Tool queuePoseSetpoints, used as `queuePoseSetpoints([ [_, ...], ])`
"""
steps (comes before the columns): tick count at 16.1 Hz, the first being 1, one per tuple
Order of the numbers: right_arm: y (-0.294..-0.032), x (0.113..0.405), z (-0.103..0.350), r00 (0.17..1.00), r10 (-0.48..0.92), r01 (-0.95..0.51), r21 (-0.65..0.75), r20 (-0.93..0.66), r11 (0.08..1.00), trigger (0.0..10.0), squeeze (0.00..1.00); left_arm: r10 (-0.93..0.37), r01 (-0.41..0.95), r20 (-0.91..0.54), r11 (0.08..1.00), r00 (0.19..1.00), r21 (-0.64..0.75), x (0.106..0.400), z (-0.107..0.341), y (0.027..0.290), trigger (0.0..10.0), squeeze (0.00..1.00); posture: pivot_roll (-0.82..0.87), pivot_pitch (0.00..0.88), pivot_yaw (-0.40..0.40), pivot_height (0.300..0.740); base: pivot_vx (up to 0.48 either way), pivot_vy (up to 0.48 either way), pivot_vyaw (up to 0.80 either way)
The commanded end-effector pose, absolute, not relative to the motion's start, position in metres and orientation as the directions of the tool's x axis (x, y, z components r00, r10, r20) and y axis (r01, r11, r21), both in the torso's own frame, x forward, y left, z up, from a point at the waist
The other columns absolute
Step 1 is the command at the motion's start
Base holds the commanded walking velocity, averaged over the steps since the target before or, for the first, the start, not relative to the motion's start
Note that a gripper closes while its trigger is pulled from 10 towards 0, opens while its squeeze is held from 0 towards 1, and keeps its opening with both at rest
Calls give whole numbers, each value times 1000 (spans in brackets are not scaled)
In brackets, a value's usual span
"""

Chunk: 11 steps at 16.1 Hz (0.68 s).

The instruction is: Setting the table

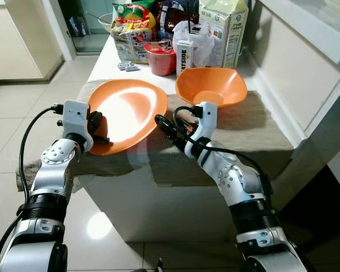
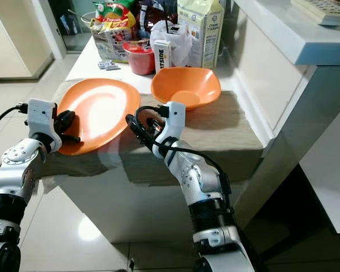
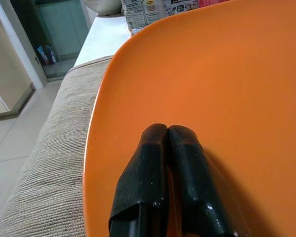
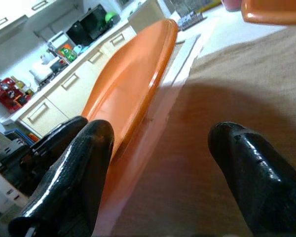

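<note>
A big orange plate point(image 1: 127, 113) stands tilted over the near left part of the beige cloth point(image 1: 243, 127) on the table, its left side raised. My left gripper point(image 1: 100, 131) is shut and empty over the plate's near left part; in the left wrist view its fingers point(image 3: 155, 163) lie pressed together over the plate point(image 3: 227, 74). My right gripper point(image 1: 168, 128) is open, low over the cloth just right of the plate's lower edge, with nothing between its fingers point(image 4: 71, 168). An orange bowl point(image 1: 211, 85) rests on the cloth behind the right gripper.
Behind the bowl stand a red cup point(image 1: 161, 58), a small white carton point(image 1: 185, 55), a tall paper bag point(image 1: 224, 28) and snack packets point(image 1: 133, 25). A white counter point(image 1: 306, 51) runs along the right. Tiled floor point(image 1: 22, 113) lies to the left.
</note>
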State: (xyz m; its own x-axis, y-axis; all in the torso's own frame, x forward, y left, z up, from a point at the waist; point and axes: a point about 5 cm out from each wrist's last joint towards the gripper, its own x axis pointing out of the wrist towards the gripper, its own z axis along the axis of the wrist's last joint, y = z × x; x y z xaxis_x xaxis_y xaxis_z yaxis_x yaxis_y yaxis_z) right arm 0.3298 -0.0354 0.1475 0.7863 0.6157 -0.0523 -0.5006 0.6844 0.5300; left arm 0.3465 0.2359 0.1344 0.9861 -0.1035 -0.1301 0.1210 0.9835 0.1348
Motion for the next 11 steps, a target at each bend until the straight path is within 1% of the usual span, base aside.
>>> queuePoseSetpoints([
  [1, -11, 330, 162, 757, 653, -550, 549, 10, 629, 10000, 0, -102, 133, -222, 983, 970, 130, 341, 115, 235, 10000, 0, -91, 0, 42, 740, 0, 0, 0],
  [3, -2, 333, 165, 753, 657, -557, 562, 33, 611, 10000, 0, -102, 132, -215, 982, 971, 131, 341, 118, 236, 10000, 0, -81, 0, 46, 740, 0, 0, 0],
  [9, 13, 340, 166, 746, 664, -537, 638, 54, 552, 10000, 0, -100, 129, -216, 984, 971, 123, 338, 116, 238, 10000, 0, -65, 0, 39, 740, 0, 0, 0],
  [11, 20, 341, 168, 734, 675, -523, 692, 70, 497, 10000, 0, -102, 130, -216, 984, 971, 119, 337, 116, 237, 10000, 0, -63, 0, 36, 740, 0, 0, 0],
])
